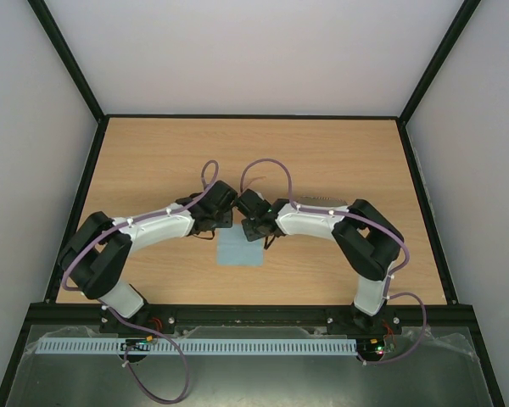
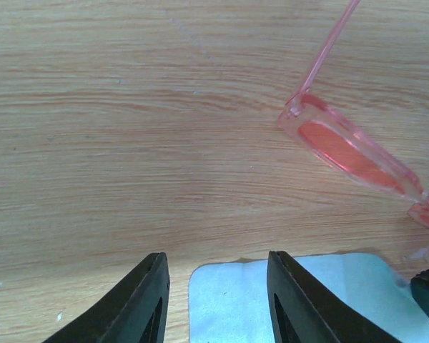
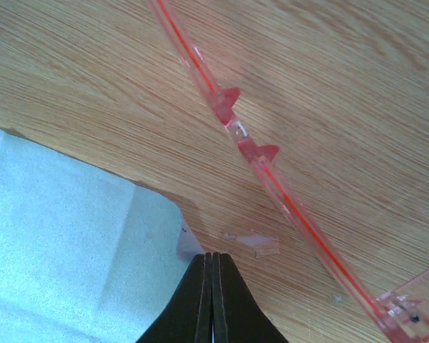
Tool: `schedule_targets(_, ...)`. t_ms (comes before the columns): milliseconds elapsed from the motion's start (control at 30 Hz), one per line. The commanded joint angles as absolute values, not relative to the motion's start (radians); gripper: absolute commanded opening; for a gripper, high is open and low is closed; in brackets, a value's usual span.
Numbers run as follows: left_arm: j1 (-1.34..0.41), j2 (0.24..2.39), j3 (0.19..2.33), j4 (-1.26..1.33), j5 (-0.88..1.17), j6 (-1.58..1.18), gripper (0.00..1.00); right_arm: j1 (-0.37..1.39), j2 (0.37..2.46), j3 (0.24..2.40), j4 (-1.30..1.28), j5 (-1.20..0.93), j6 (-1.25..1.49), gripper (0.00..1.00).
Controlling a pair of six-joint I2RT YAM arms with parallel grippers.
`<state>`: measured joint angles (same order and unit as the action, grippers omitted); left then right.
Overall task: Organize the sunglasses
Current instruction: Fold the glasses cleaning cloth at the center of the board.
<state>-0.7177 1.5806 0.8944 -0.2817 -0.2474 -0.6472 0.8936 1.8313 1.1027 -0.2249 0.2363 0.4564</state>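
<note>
The sunglasses [image 2: 341,146] are found at 2 o'clock of the wide-parted left gripper [image 2: 216,259], long axis laid 10-to-4, and are judged nearer the pressed-together right gripper [image 3: 213,259].

Table [image 2: 129,143]: wood-grain surface, smooth, matt with a faint sheen. Sunglasses [image 2: 350,153]: translucent red-pink plastic, glossy. Cloth [image 3: 57,236]: light blue fabric, fine-grained, matt. Fingers of my left gripper [image 2: 216,257]: black, smooth, matt, plastic by the look.
</note>
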Motion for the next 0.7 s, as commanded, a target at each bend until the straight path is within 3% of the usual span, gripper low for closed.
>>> schedule_targets(0,-0.715,1.592,0.914,-0.250,-0.256,-0.658,0.39,0.901,1.832,1.081,-0.264,0.259,0.474,0.01)
schedule_targets(667,-0.712,1.561,0.851,-0.259,-0.188,-0.646,0.35,0.824,1.715,0.915,-0.049,0.140,0.457,0.01)
